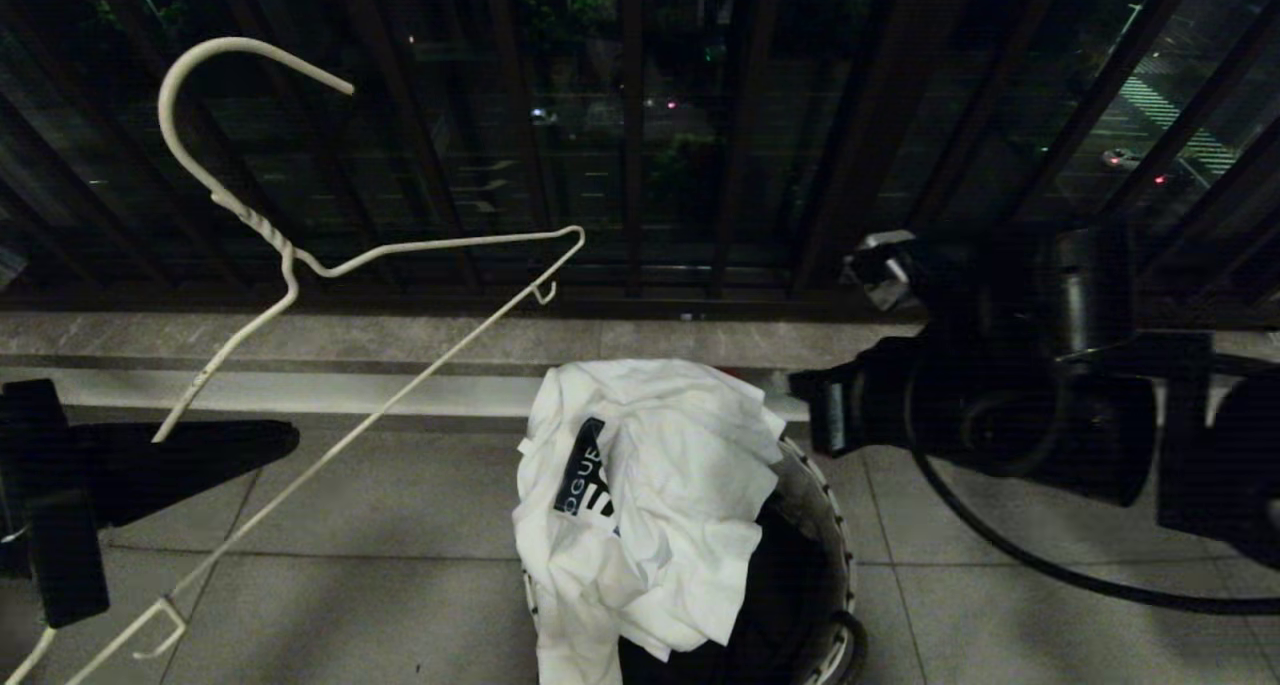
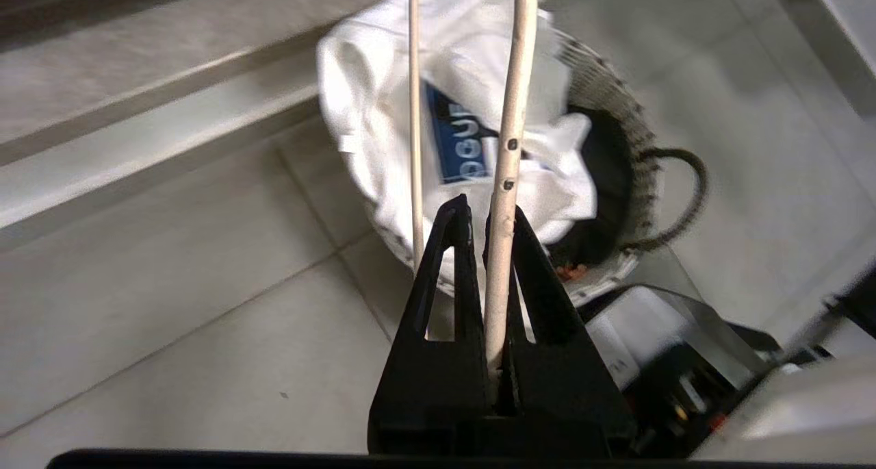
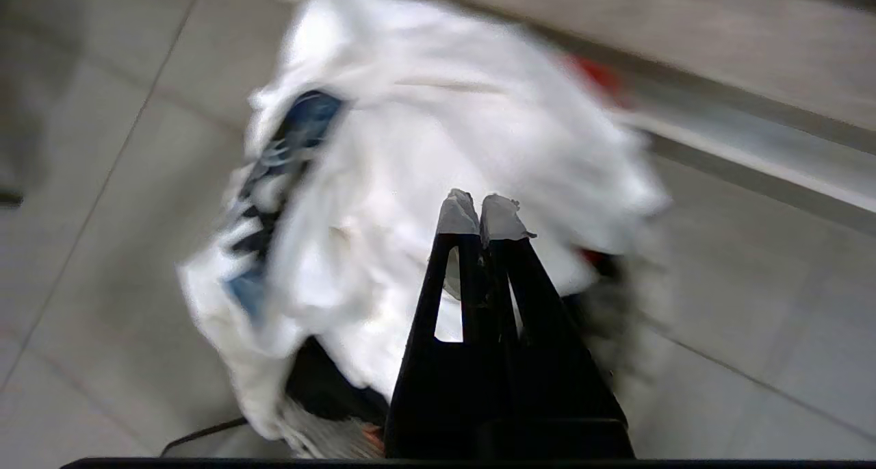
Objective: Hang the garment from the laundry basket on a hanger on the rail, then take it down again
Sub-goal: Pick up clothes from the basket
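The white wire hanger (image 1: 300, 260) is held up at the left, hook uppermost, and my left gripper (image 2: 487, 212) is shut on one of its shoulder wires (image 2: 510, 147). The white garment (image 1: 660, 485) with its dark blue print lies heaped over the far and left rim of the laundry basket (image 1: 838, 545) on the floor. My right gripper (image 3: 481, 216) hangs just above the garment (image 3: 424, 147). Its tape-tipped fingers are shut with nothing between them. In the head view that arm comes in from the right of the basket. The rail is out of view.
A dark window railing (image 1: 640, 135) and a stone ledge (image 1: 400, 340) run behind the basket. A black garment (image 1: 780, 585) and a bit of red cloth (image 3: 602, 75) lie inside it. The right arm's cable (image 1: 1000, 545) loops over the tiled floor.
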Tool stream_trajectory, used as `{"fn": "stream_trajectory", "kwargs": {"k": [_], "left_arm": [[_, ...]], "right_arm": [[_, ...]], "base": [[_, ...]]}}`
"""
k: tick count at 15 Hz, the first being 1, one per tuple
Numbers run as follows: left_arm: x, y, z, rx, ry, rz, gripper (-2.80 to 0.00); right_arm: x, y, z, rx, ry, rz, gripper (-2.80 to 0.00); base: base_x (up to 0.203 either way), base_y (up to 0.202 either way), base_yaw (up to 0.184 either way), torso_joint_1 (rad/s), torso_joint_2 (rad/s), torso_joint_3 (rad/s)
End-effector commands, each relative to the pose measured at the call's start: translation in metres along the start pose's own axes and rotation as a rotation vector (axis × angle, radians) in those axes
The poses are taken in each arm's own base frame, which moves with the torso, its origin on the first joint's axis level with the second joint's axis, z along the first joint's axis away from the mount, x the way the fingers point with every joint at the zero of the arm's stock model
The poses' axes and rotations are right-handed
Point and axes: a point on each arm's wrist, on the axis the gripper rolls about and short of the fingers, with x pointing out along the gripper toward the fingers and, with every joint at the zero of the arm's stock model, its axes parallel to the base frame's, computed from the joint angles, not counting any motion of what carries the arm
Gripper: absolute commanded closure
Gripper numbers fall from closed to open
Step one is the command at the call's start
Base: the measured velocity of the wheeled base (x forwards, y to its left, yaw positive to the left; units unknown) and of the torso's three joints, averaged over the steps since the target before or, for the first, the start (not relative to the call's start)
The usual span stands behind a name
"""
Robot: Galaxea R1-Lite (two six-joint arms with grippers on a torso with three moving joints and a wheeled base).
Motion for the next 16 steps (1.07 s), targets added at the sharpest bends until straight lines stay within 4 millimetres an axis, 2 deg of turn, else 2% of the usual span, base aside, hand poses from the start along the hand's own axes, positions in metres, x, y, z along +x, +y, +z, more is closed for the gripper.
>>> {"fn": "stream_trajectory", "kwargs": {"k": [1,5,6,7,14,16], "left_arm": [[-0.003,0.003,0.002,0.001,-0.011,0.033,0.0],[0.001,0.008,0.004,-0.009,0.001,0.052,0.0],[0.003,0.011,0.004,-0.015,0.006,0.064,0.0],[0.003,0.013,0.005,-0.017,0.007,0.077,0.0],[-0.001,0.014,0.006,-0.011,-0.004,0.097,0.0],[-0.002,0.014,0.006,-0.01,-0.008,0.1,0.0]], "right_arm": [[0.041,0.025,-0.019,-0.032,0.085,0.042,0.0],[0.051,0.068,-0.034,-0.03,0.136,0.121,0.0],[0.056,0.072,-0.04,-0.033,0.154,0.122,-0.18],[0.06,0.075,-0.044,-0.038,0.162,0.121,-2.8],[0.103,0.094,-0.061,-0.067,0.189,0.067,-2.8],[0.11,0.1,-0.066,-0.077,0.195,0.06,-2.8]], "base": [[0.0,0.0,0.0,0.0,0.0,0.0],[0.0,0.0,0.0,0.0,0.0,0.0],[0.0,0.0,0.0,0.0,0.0,0.0],[0.0,0.0,0.0,0.0,0.0,0.0],[0.0,0.0,0.0,0.0,0.0,0.0],[0.0,0.0,0.0,0.0,0.0,0.0]]}}
